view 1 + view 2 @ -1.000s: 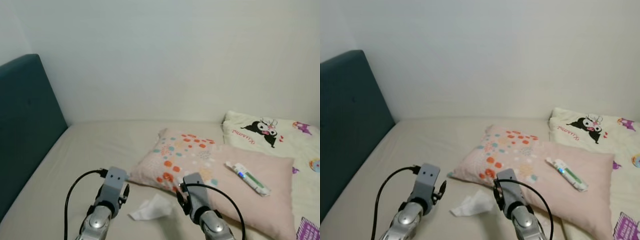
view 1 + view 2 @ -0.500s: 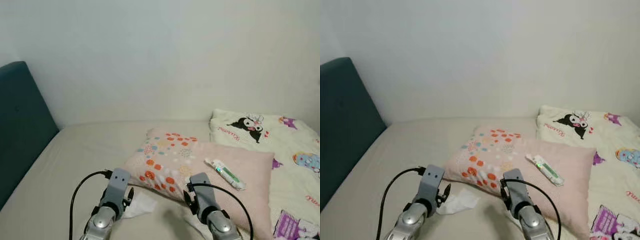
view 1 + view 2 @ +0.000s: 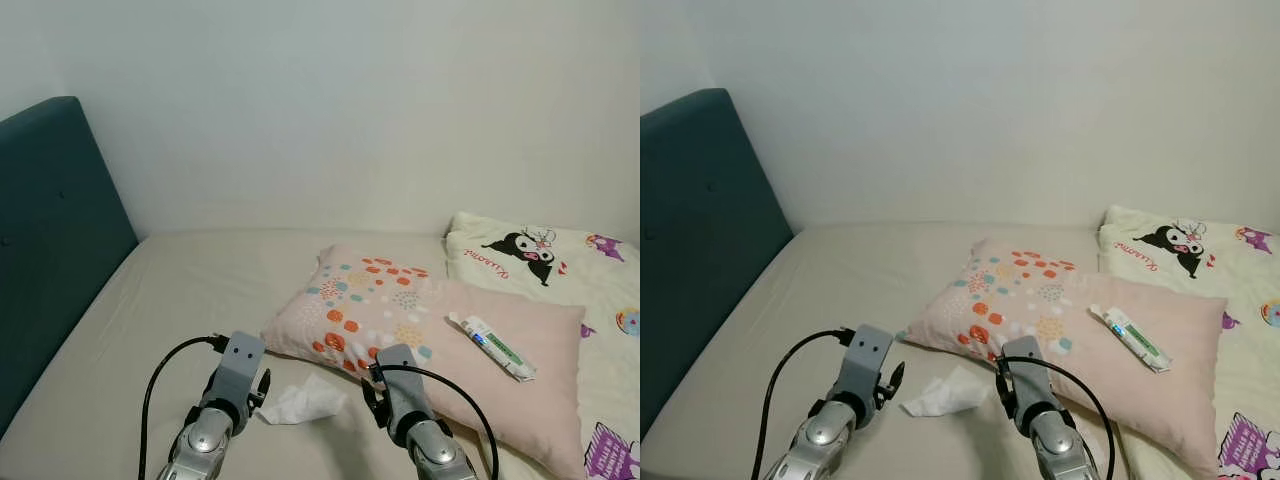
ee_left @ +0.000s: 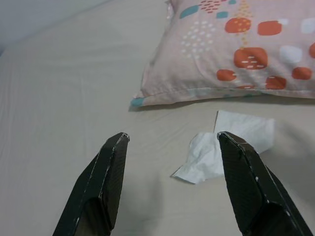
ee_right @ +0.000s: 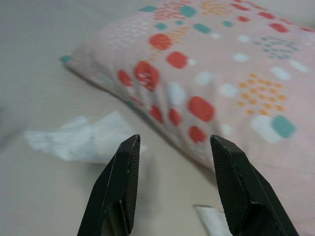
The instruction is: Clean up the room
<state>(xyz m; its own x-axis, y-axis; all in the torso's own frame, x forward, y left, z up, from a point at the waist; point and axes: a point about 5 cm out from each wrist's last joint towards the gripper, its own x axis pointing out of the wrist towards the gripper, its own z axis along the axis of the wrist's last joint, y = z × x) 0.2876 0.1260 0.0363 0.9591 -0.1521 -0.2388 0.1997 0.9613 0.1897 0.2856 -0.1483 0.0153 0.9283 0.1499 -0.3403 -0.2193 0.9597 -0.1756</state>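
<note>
Tissue (image 3: 302,402), white and crumpled, lies on the beige sheet of the bed (image 3: 180,300), just in front of the near edge of the spotted pillow (image 3: 365,310) and between the two arms. The left gripper (image 4: 170,142) hangs well above the sheet, its jaws spread wide with nothing in them — in the left wrist view the tissue sits just inside the line of one black finger, apart from it. The right gripper (image 5: 172,147) is also over the sheet, jaws wide and holding nothing; in its wrist view the tissue lies beyond one finger and the pillow's orange and teal spots rise close ahead, while a small white scrap (image 5: 211,222) shows blurred near the other finger. The spotted pillow is plain pink at its right end, and on that pink end rests a white tube with green and blue print (image 3: 492,346), lying at a slant. Past it, toward the robot's right, a cream blanket with cartoon figures (image 3: 545,255) covers the bed. A dark teal headboard (image 3: 50,240) stands along the left side, and a pale wall (image 3: 350,100) closes the far edge of the bed.
</note>
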